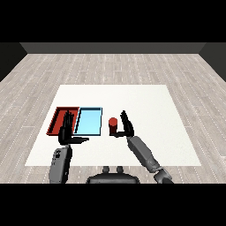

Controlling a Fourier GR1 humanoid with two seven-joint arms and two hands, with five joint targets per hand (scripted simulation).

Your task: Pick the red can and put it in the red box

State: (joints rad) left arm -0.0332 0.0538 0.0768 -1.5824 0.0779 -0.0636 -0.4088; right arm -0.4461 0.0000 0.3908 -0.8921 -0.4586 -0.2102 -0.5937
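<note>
While the right hand (125, 125) stands just beside the red can (113, 125), at its three o'clock, its fingers look spread and not yet curled round it. The can sits upright on the table (145, 106), at three o'clock from the light blue tray (88, 121). The left hand (67, 128), fingers straight, hovers over the red tray (58, 119). My worry: closing off-centre could tip the can, and the carry must cross the blue tray.

Two grey forearms (60, 162) end in black hands (67, 128).
</note>
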